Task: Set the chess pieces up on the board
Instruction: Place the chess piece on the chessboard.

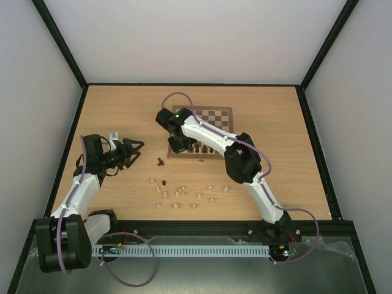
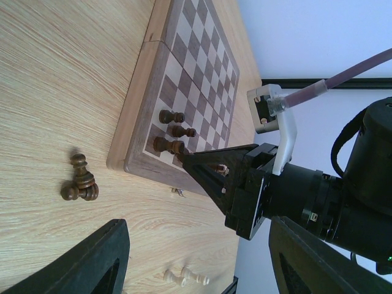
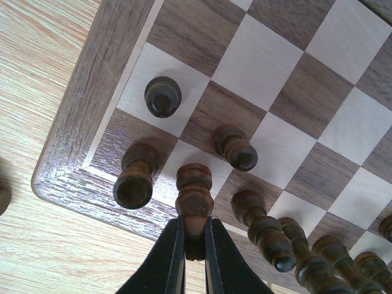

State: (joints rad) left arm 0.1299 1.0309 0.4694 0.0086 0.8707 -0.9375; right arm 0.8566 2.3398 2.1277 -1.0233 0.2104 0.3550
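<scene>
The board (image 1: 211,116) lies at the table's far middle. My right gripper (image 3: 195,245) is shut on a dark brown piece (image 3: 195,196) that stands on a cream square in the board's near row, one square in from the left corner. Other dark chess pieces stand around it: a corner piece (image 3: 133,182), two pawns (image 3: 162,97) and a row running right (image 3: 263,229). In the top view the right gripper (image 1: 182,146) is over the board's near-left corner. My left gripper (image 1: 138,151) is open and empty, left of the board, above bare table (image 2: 196,245).
Two dark pieces (image 1: 160,162) sit loose on the table just off the board's near-left corner, also in the left wrist view (image 2: 79,182). Several pale pieces (image 1: 177,193) lie scattered nearer the arms; two lie on their sides (image 2: 184,277).
</scene>
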